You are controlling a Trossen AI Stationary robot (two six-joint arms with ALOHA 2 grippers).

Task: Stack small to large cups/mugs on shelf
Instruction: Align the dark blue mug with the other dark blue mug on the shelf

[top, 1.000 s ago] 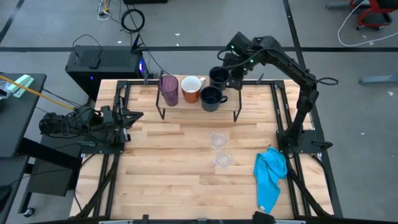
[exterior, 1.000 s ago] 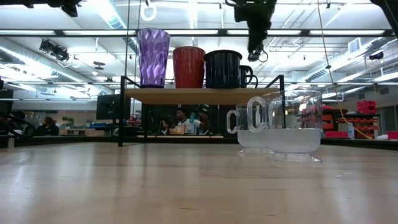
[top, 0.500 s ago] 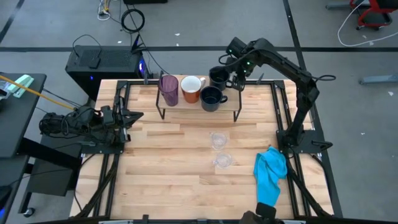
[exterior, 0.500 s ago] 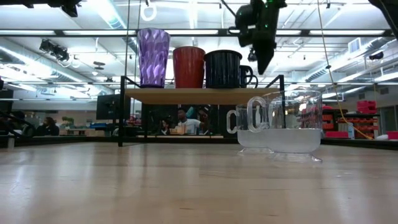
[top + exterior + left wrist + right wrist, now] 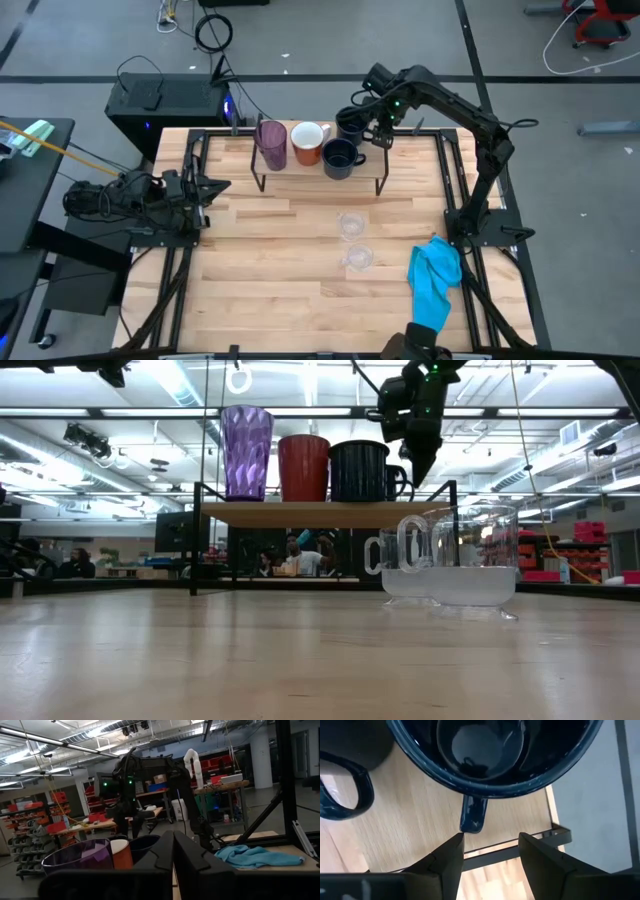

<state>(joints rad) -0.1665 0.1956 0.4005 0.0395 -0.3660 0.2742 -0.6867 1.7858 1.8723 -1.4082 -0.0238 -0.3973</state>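
Right gripper point(image 5: 378, 132): fingers parted, empty.
Poised above the rear dark navy handled mug point(image 5: 350, 123) at the low wooden shelf's point(image 5: 372, 163) right end.

The right arm reaches far forward, its hand point(image 5: 377, 127) pointing steeply downward with fingers point(image 5: 540, 857) parted. The left hand point(image 5: 215, 187) is held high, fingers together.

You see a translucent purple tumbler point(image 5: 271, 144) with faceted walls, then a mug point(image 5: 308, 142) that is orange outside and white inside, then two dark navy mugs point(image 5: 341, 157) point(image 5: 351, 122) on the pale wooden shelf point(image 5: 300, 173) with black legs. Two clear glasses point(image 5: 350, 225) point(image 5: 358, 258) stand on the light wood surface point(image 5: 270, 270). A bright blue cloth point(image 5: 434, 282) lies there too. The right gripper point(image 5: 379, 124) is dark, with green lights.
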